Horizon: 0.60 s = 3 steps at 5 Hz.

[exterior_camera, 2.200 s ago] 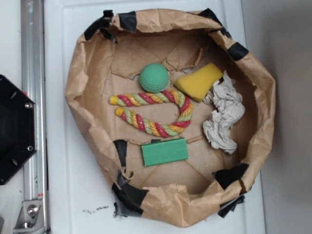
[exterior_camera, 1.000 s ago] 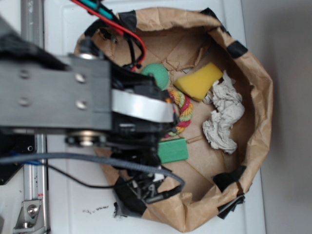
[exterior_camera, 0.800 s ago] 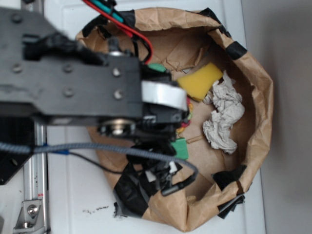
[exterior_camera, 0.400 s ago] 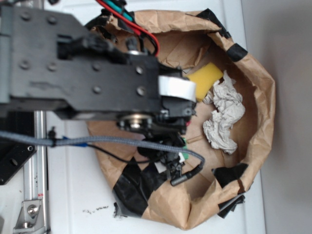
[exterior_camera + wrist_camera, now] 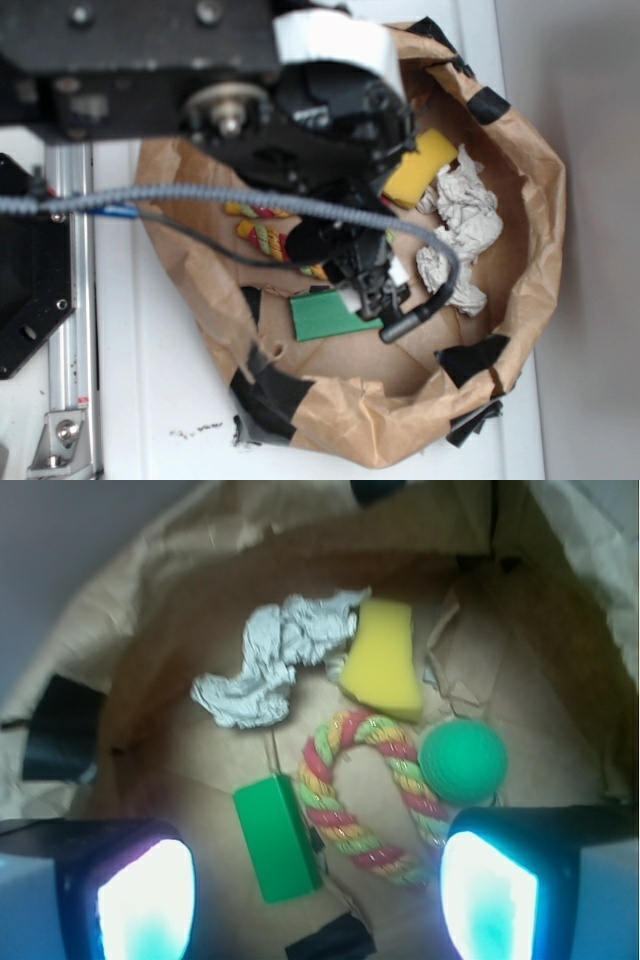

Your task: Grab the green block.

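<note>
the arm reaches in from the left; gripper [image 5: 315, 895] spread wide.

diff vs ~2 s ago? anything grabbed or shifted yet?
The arm came into view from the left and now hangs over the paper bag, its gripper open, above the green block and rope toy. Nothing is held. The green block, rope toy, green ball, yellow sponge and crumpled paper lie where they were.

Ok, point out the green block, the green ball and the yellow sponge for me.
green block [image 5: 276, 840], wrist view, middle of its top face
green ball [image 5: 462, 763], wrist view, centre of the ball
yellow sponge [image 5: 381, 660], wrist view, middle of its top face
</note>
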Motion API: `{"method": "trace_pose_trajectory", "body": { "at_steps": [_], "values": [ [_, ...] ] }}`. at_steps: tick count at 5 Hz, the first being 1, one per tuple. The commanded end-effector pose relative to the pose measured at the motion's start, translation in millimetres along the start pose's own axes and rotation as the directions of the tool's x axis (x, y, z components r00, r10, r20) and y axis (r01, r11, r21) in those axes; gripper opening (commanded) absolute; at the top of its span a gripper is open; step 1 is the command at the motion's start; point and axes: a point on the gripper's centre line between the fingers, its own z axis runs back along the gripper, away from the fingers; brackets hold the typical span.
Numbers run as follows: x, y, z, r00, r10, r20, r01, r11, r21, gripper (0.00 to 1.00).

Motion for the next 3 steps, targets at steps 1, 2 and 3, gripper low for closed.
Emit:
{"method": "trace_pose_trajectory", "body": {
  "at_steps": [1,2,3],
  "values": [
    [-5.9,-12.9,-35.4,1.0,-0.006,-0.011,0.006,1.0,0.026,1.0],
    [-26.7,-19.4,-54.6,0.998,-0.032,-0.061,0.035,0.998,0.05,1.0],
    [-37.1,-18.9,-62.9,0.996,-0.039,-0.081,0.044,0.997,0.065,1.0]
  ]
}}
